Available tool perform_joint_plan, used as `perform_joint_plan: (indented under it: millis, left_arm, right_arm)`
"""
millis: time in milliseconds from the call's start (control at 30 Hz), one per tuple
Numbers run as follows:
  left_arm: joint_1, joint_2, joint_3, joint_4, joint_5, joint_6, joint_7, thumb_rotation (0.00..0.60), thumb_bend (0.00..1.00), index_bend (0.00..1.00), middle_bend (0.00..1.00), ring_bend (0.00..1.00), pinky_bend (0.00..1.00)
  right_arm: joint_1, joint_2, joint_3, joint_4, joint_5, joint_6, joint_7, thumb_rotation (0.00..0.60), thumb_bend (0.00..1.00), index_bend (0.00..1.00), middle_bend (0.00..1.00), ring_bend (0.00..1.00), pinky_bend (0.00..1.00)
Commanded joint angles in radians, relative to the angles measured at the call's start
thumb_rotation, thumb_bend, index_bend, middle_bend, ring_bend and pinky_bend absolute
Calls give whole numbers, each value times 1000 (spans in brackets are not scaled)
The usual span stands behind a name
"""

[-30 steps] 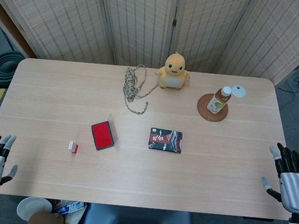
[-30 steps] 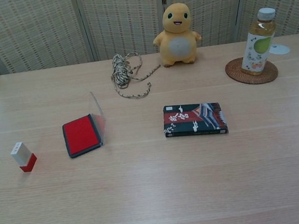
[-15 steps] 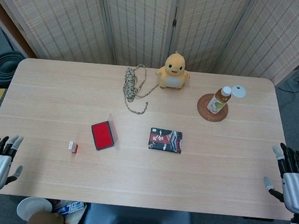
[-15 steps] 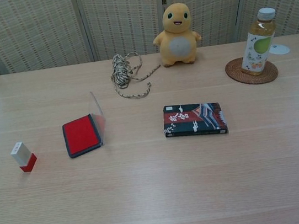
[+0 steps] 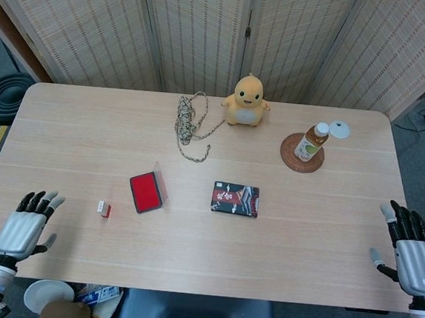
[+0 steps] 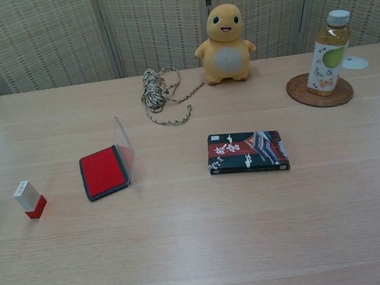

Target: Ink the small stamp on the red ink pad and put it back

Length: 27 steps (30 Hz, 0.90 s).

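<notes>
The small stamp (image 5: 104, 209) (image 6: 29, 199), white with a red base, stands upright on the table left of the red ink pad (image 5: 146, 192) (image 6: 103, 171), whose clear lid is propped open. My left hand (image 5: 24, 228) hovers over the table's front left corner, fingers spread and empty, some way left of and nearer than the stamp. At the table's front right edge my right hand (image 5: 411, 254) is open with nothing in it. Neither hand shows in the chest view.
A dark patterned box (image 5: 235, 199) (image 6: 247, 152) lies right of the pad. Further back are a coil of rope (image 5: 188, 123), a yellow plush toy (image 5: 246, 101) and a tea bottle (image 5: 312, 142) on a woven coaster, a small white disc beside it.
My left hand has moved down and to the right, onto the table's front left corner and closer to the stamp. The right hand shifted only slightly.
</notes>
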Motion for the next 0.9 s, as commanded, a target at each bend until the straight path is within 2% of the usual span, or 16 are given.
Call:
perform_joint_plan:
  millis: [33,533,767,900]
  left_arm:
    - [-40,-3,-12,-25,-34,-37,43,600,338,125,16,0,0]
    - [-196,-120,-56,27,-285,-133,222,600,338,161,68,0,0]
    - [-254,-143,-68,60,-369,-162,235,600,338,161,68,0,0]
    - [-286,-151,-75,64,-457,-175,252,600,338,162,77,0,0]
  right_arm:
    - [6,3,-1,2,3,-11,10,600,300,0,0,0,0]
    - [15,25,-4,14,8,-30,77,600,300,0,0,0,0]
    - [15,31,0,19,22,-33,96,600,300,0,0,0,0]
    - [16,34,4,21,32,-37,107,600,300,0,0,0,0]
